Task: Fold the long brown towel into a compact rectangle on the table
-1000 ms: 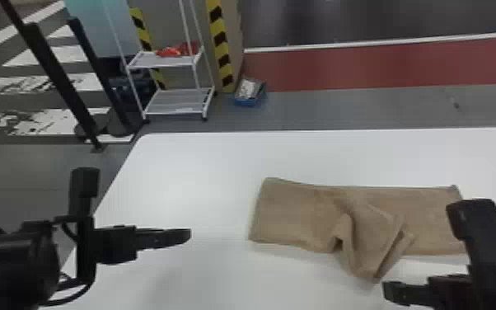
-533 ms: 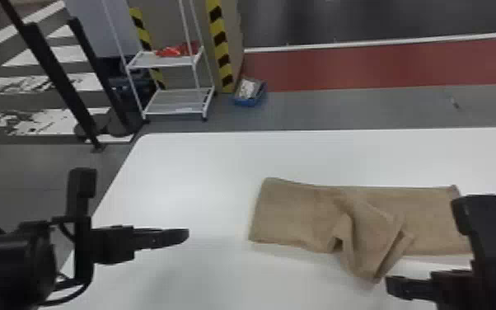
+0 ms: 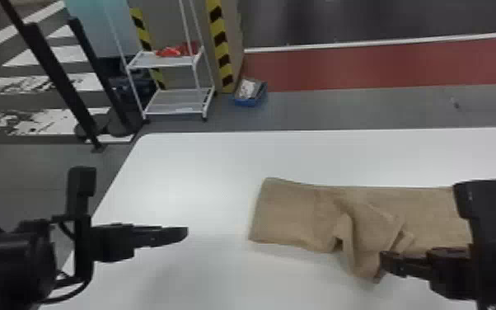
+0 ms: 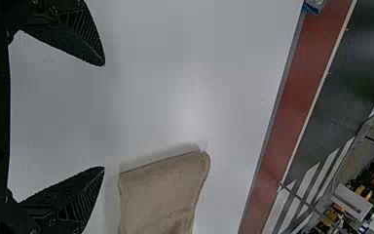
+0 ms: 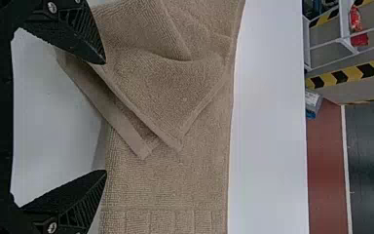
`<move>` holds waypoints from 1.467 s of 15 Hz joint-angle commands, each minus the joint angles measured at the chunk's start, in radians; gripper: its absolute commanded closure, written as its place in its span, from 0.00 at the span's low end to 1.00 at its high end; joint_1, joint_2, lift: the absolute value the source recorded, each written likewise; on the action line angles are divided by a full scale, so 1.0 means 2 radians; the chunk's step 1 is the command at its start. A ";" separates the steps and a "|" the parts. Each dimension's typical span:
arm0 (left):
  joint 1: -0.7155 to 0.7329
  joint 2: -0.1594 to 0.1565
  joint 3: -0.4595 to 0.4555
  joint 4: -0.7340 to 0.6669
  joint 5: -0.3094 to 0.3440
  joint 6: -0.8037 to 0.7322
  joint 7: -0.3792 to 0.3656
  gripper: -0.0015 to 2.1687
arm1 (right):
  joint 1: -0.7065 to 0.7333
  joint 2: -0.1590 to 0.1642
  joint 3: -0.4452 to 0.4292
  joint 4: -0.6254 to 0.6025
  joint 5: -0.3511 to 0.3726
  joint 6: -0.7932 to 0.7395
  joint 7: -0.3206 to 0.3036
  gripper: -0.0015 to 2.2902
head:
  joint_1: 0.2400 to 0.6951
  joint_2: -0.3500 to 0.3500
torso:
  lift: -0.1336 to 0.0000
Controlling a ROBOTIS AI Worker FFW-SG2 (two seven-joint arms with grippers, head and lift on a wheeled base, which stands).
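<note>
The right gripper has its two fingers spread wide with nothing between them, at the towel's near side, right by a loose flap that lies askew over the layer beneath. From where I'm standing, I can't tell whether a fingertip brushes the cloth. Around that flap the brown towel is rucked up in its middle, one bunched corner poking out past the near edge; both ends lie fairly flat on the white table. Off beyond the left end waits the left gripper, parted and empty too. I'd call this the straightening stage, well short of a compact rectangle. The next move wants that flap pinched alone and laid square; grab the lower layer with it and the whole strip would likely skew.
</note>
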 commanded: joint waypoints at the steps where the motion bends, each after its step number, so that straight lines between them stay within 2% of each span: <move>1: -0.001 0.000 -0.002 0.003 0.000 0.000 0.002 0.06 | 0.001 0.000 -0.006 0.011 -0.016 -0.018 0.000 0.04 | 1.00 0.79 | 0.07; 9: -0.007 0.000 -0.004 0.010 -0.004 0.000 0.004 0.07 | 0.000 0.000 -0.007 0.044 -0.033 -0.034 -0.005 0.07 | 1.00 0.81 | 0.07; 14: -0.009 0.000 -0.007 0.019 -0.004 -0.005 0.006 0.07 | -0.010 0.000 -0.007 0.061 -0.034 -0.044 0.000 0.25 | 1.00 0.81 | 0.07; 22: -0.015 0.000 -0.008 0.026 -0.006 -0.006 0.008 0.07 | -0.020 0.000 -0.007 0.077 -0.045 -0.053 -0.001 0.25 | 1.00 0.82 | 0.07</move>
